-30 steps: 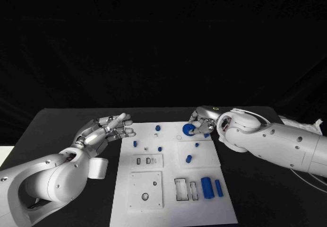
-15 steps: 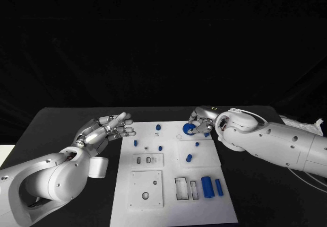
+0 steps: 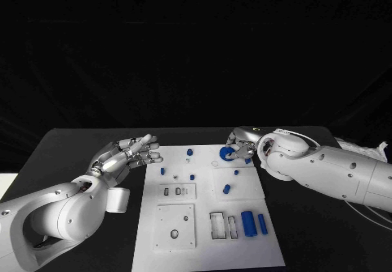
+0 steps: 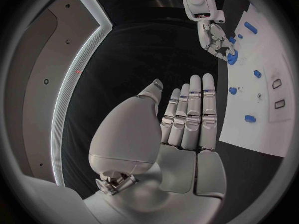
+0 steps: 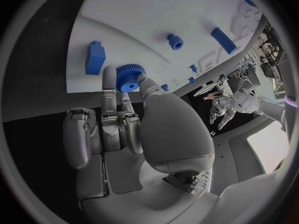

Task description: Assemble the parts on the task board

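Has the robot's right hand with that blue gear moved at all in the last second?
Yes, slightly. The right hand, pinching the blue gear, has crept down towards the task board.

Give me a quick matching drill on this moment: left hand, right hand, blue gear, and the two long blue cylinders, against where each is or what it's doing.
Column one:
1. left hand
2. right hand
3. blue gear
4. two long blue cylinders

Column two:
A. lying side by side at the near right of the task board
B. pinched between thumb and finger at the board's far right corner
C. holds nothing, fingers straight, beside the board's far left edge
D. holds a part over the board

Pairs: 1-C, 2-D, 3-B, 4-A
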Available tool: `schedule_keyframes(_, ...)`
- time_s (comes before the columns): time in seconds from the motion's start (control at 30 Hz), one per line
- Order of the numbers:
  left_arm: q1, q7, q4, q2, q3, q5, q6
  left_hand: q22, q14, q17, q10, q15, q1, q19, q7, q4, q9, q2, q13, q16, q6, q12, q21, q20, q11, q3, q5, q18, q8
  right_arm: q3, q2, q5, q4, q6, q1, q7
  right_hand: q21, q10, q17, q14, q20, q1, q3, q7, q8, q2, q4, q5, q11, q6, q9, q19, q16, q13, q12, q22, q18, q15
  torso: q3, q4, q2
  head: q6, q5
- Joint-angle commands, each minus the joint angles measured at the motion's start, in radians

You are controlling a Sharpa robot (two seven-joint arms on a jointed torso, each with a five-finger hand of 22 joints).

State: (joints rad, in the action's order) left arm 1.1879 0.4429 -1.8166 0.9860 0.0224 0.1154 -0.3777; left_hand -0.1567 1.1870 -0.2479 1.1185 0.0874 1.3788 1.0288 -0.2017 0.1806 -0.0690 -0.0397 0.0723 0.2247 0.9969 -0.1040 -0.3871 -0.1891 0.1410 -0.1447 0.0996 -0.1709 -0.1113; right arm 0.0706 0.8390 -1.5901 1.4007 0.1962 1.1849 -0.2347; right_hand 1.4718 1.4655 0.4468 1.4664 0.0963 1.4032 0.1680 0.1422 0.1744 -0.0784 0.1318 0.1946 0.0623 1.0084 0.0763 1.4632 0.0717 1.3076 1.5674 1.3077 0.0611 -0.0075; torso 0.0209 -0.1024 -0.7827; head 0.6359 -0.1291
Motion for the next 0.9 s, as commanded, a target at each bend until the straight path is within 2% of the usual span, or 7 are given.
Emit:
schedule_keyframes(0.03, 0.001, 0.004, -0.001, -0.002, -0.001, 0.001, 0.022, 0.0, -0.009, -0.001, -0.003, 0.001, 0.009, -0.001, -0.005, -0.006, 0.001, 0.002, -0.001, -0.005, 0.001, 0.005, -0.005, -0.003, 0.004, 0.001, -0.004, -0.009, 0.007, -0.004, 0.001, -0.03, 0.001, -0.002, -0.006, -0.001, 0.004, 0.105, 0.0, 0.013, -0.006, 0.022, 0.027, -0.009, 0.013, 0.025, -0.015, -0.008, -0.009, 0.027, 0.007, 0.026, -0.006, 0.263, 0.003, 0.033, -0.015, -0.003, -0.0003, 0.0003, 0.0, 0.001, 0.0)
schedule_keyframes(0.2, 0.001, 0.003, -0.001, -0.002, -0.001, 0.001, 0.023, 0.0, -0.009, -0.001, -0.002, 0.001, 0.009, -0.002, -0.005, -0.006, 0.001, 0.002, -0.001, -0.005, 0.001, 0.005, -0.005, -0.003, 0.004, 0.001, -0.005, -0.009, 0.007, -0.004, 0.001, -0.036, 0.015, 0.045, -0.008, 0.015, 0.007, 0.105, -0.001, 0.012, -0.009, 0.019, 0.062, -0.018, 0.02, 0.033, -0.03, -0.009, -0.017, 0.054, 0.013, 0.028, -0.006, 0.263, 0.003, 0.039, -0.016, -0.007, 0.0001, -0.0005, 0.0, 0.0, -0.002)
schedule_keyframes(0.43, 0.001, 0.003, -0.001, -0.003, -0.001, 0.001, 0.025, 0.0, -0.009, -0.001, -0.002, 0.001, 0.009, -0.002, -0.005, -0.006, 0.001, 0.002, -0.001, -0.005, 0.001, 0.005, -0.005, -0.003, 0.004, 0.001, -0.005, -0.009, 0.007, -0.003, -0.005, -0.056, 0.065, 0.128, -0.008, 0.015, 0.008, 0.105, -0.001, 0.012, -0.011, -0.011, 0.086, -0.018, 0.012, 0.016, -0.039, 0.004, -0.017, 0.056, 0.014, 0.028, -0.005, 0.263, 0.003, 0.04, -0.016, -0.007, 0.0003, -0.0011, 0.0, 0.0, 0.001)
schedule_keyframes(0.7, 0.001, 0.001, -0.001, -0.007, -0.001, 0.001, 0.028, 0.0, -0.009, -0.001, -0.002, 0.001, 0.009, -0.002, -0.005, -0.006, 0.001, 0.002, -0.001, -0.005, 0.001, 0.005, -0.005, -0.003, 0.004, 0.001, -0.005, -0.009, 0.007, -0.002, -0.045, -0.095, 0.127, 0.157, -0.006, -0.016, 0.008, 0.105, -0.001, 0.013, -0.01, -0.024, 0.097, -0.017, 0.007, 0.01, -0.041, 0.003, -0.016, 0.054, 0.014, 0.028, -0.005, 0.263, 0.003, 0.041, -0.016, -0.007, 0.001, -0.002, 0.0, 0.001, 0.01)
schedule_keyframes(0.9, 0.001, 0.0, -0.002, -0.01, -0.001, 0.001, 0.031, 0.0, -0.009, -0.001, -0.002, 0.001, 0.009, -0.002, -0.005, -0.006, 0.001, 0.002, -0.001, -0.005, 0.001, 0.005, -0.005, -0.003, 0.004, 0.001, -0.005, -0.009, 0.007, -0.004, -0.104, -0.136, 0.137, 0.164, -0.007, -0.058, 0.008, 0.105, -0.001, 0.013, -0.01, -0.03, 0.108, -0.017, 0.004, 0.011, -0.044, 0.002, -0.016, 0.055, 0.014, 0.028, -0.005, 0.263, 0.003, 0.04, -0.016, -0.006, 0.002, -0.0024, 0.0, 0.002, 0.015)
